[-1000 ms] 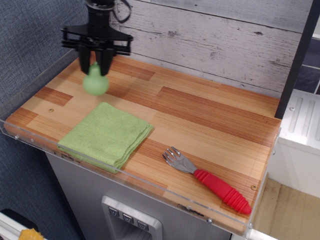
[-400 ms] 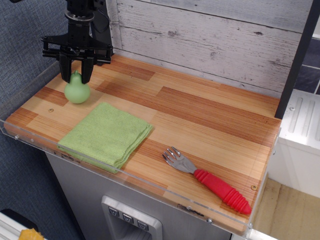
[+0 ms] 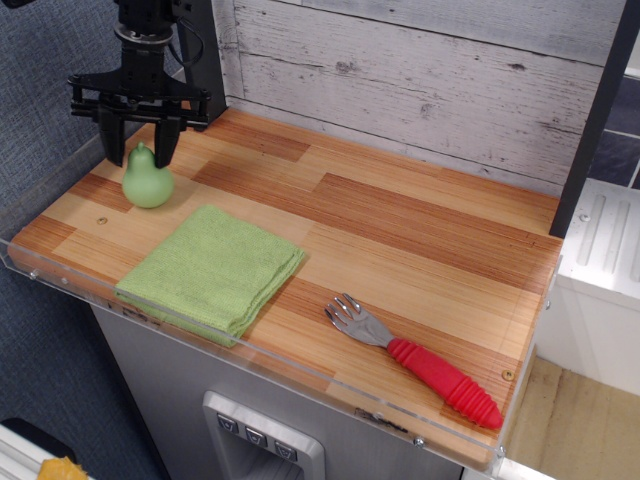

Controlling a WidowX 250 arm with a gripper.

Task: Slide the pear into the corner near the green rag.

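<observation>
The pale mint-green pear stands upright on the wood-plank tabletop at its left side, just behind the green rag. My black gripper hangs right above it, its two fingers spread to either side of the pear's narrow top without pinching it. The gripper is open. The flat, folded rag lies at the front left. The table's front side is edged by a clear acrylic rim.
A fork with a red handle lies at the front right. A grey plank wall stands behind the table and a blue wall to its left. A white cabinet is at the right.
The gripper carried the pear leftward and down onto the table's left side. Its fingers have since spread apart and let the pear go.
</observation>
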